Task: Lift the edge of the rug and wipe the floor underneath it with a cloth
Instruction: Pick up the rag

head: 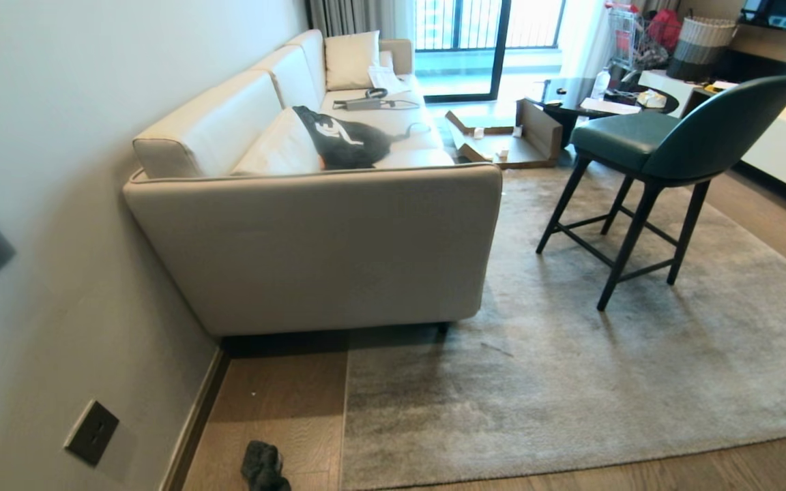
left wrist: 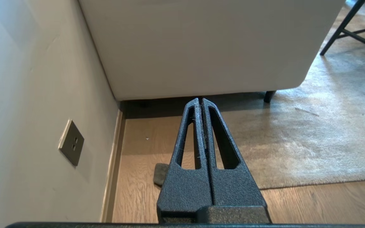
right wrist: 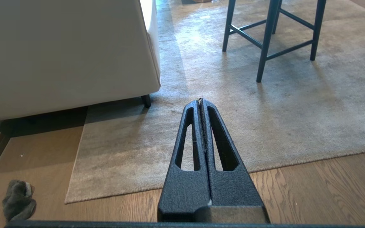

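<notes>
The pale grey rug's edge runs from under the sofa toward me and meets a square corner on the brown wood floor. A small dark grey cloth lies crumpled on the bare planks left of that corner, near the wall. In the right wrist view the cloth sits well left of the rug. My left gripper hangs shut and empty above the floor, partly covering the cloth. My right gripper is shut and empty above the rug's near border. Neither arm shows in the head view.
A cream sofa stands on the rug's far left part against the wall. A green chair with dark legs stands on the rug to the right. A wall socket and a dark skirting strip line the left side.
</notes>
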You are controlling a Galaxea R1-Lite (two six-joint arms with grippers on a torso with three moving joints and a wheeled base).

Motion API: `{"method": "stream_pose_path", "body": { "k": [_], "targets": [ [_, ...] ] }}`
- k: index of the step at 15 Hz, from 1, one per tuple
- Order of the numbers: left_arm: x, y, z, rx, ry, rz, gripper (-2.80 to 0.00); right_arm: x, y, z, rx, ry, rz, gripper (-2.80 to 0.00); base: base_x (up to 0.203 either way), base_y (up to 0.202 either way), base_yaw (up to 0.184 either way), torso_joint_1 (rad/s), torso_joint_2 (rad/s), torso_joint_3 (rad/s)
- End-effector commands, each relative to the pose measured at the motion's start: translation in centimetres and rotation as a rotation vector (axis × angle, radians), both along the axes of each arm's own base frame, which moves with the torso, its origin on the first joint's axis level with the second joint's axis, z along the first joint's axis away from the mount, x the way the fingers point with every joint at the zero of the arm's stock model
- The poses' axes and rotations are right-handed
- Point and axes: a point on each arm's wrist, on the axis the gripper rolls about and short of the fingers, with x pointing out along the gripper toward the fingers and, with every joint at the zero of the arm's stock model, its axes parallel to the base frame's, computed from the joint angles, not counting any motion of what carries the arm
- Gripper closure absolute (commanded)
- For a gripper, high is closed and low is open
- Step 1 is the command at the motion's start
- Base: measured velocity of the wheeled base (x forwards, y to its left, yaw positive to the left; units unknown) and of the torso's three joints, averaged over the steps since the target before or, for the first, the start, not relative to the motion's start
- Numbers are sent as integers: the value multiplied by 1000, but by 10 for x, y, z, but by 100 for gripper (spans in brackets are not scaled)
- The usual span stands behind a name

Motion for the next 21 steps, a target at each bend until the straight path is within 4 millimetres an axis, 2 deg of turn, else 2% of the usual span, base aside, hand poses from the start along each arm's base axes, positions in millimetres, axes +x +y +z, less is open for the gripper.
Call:
{"method": "stream_pose_path", "body": {
  "k": [1,21],
  "targets": [
    [0,0,0,-1,0,0,0,0,0,0,1,1,0,0,0,0,0,16,46,46],
    [0,0,0,4,1,1,0,0,0,0,1,0,0,0,0,0,0,0,1,1]
  ]
}}
